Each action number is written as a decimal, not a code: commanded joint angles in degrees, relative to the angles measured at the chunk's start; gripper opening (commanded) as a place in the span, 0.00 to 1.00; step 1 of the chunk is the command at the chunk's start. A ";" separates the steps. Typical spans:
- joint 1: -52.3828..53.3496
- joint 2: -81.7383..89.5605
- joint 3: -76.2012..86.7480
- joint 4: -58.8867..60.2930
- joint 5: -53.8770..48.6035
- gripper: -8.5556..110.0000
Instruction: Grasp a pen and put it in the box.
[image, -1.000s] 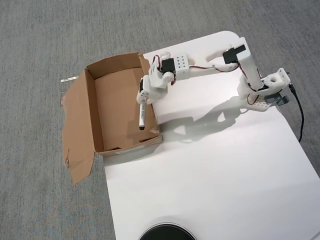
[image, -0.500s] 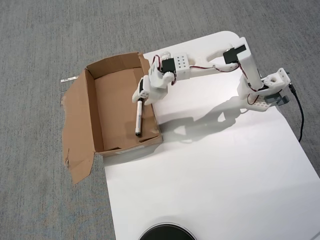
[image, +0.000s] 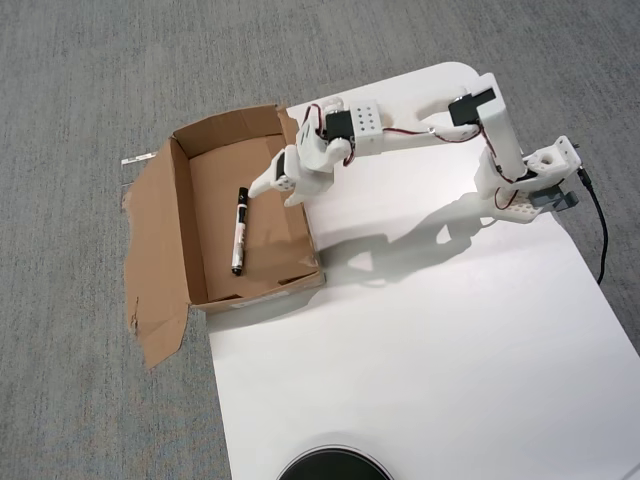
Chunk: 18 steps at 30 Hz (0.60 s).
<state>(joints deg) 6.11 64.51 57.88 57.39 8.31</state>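
Observation:
A black and white pen lies flat on the floor of an open cardboard box, pointing roughly along the box's length. My white gripper hangs over the box's right side, just right of the pen's upper end. Its jaws stand apart and hold nothing. One fingertip reaches close to the pen's black cap; I cannot tell whether it touches. The arm stretches from its base at the right across the white table.
The box sits at the white table's left edge, partly over grey carpet, with a flattened flap on its left. A black round object shows at the bottom edge. A black cable runs down the right side.

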 joint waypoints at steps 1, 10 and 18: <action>-0.04 7.12 -3.74 0.26 -0.31 0.28; -0.13 18.63 -3.12 0.35 -0.31 0.28; -0.13 28.04 -2.94 0.44 -0.31 0.28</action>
<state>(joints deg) 6.02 87.28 56.21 57.66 8.31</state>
